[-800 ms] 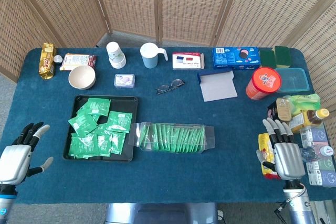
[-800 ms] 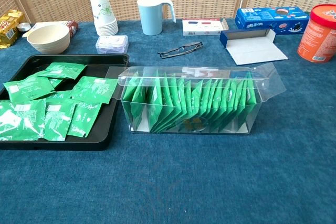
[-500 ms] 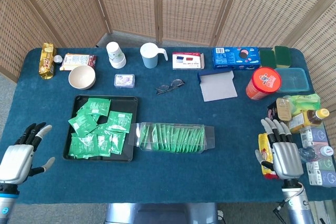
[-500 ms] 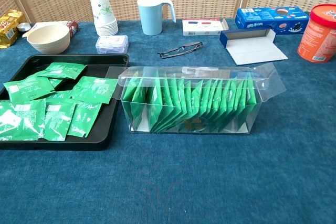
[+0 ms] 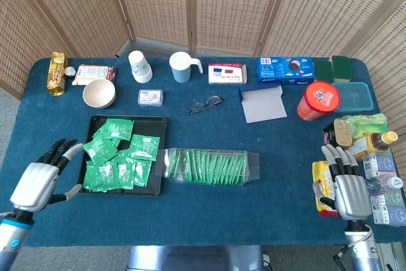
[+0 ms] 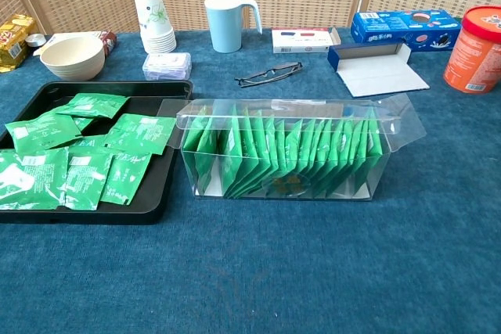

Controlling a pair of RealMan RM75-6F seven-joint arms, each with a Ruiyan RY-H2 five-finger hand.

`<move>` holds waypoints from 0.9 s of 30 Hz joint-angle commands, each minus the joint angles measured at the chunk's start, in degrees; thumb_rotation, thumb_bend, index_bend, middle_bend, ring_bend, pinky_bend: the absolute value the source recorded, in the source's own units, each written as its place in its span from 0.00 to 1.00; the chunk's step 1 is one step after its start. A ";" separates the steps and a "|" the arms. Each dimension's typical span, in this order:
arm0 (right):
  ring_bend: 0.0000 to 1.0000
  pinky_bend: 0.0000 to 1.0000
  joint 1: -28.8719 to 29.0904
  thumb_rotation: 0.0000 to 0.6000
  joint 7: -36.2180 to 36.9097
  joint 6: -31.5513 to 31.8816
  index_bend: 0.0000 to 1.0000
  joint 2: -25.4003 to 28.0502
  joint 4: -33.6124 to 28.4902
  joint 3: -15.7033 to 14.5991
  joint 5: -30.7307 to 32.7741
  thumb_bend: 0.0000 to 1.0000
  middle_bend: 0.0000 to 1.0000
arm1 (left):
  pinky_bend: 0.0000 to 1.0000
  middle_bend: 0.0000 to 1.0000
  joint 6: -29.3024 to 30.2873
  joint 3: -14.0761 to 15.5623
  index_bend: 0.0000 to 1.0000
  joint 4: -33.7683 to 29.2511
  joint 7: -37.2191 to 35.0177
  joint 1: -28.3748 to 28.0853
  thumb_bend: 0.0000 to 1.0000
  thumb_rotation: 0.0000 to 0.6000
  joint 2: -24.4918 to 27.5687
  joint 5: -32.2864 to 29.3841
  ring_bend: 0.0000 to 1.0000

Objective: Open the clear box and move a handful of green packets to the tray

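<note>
Fingers (image 5: 63, 151) spread on left hand (image 5: 39, 182); forearm cut off.

Left hand (image 5: 39, 181): shifted rightward and up from the tabletop's near-left corner; now just beside the left rim of the black rectangular plastic tray (image 5: 126, 119), fingers spread, empty. Right hand (image 5: 347, 190): slipped slightly lower and rightward at the right edge.

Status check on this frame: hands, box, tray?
Left hand open beside tray; right hand open, far right. Clear box full of packets. Nothing blocking.
</note>
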 commanded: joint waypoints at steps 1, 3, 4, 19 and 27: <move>0.00 0.05 -0.39 1.00 0.36 0.20 0.00 -0.32 0.15 -0.29 0.21 0.35 0.02 | 0.23 0.09 -5.23 -1.87 0.10 -1.50 0.15 -4.85 0.19 1.00 0.63 1.61 0.00; 0.00 0.05 -0.76 1.00 0.61 0.39 0.00 -0.60 0.40 -0.50 0.44 0.35 0.02 | 0.23 0.09 -8.25 -2.91 0.10 -2.35 0.03 -7.36 0.19 1.00 0.27 0.91 0.00; 0.00 0.05 -0.89 1.00 0.65 0.50 0.00 -0.67 0.50 -0.54 0.51 0.35 0.02 | 0.23 0.09 -9.82 -3.53 0.10 -2.68 0.02 -8.76 0.19 1.00 -0.13 0.71 0.00; 0.00 0.05 -1.81 1.00 0.49 1.01 0.00 -0.50 0.47 -0.29 1.63 0.35 0.02 | 0.23 0.09 -32.16 -11.61 0.06 -2.70 7.45 -29.94 0.17 1.00 -12.05 -11.81 0.00; 0.00 0.05 -1.90 1.00 1.45 0.86 0.00 -0.29 1.06 -0.01 1.94 0.35 0.02 | 0.23 0.09 -32.22 -12.23 0.06 0.47 18.95 -36.35 0.17 1.00 -21.43 -20.99 0.00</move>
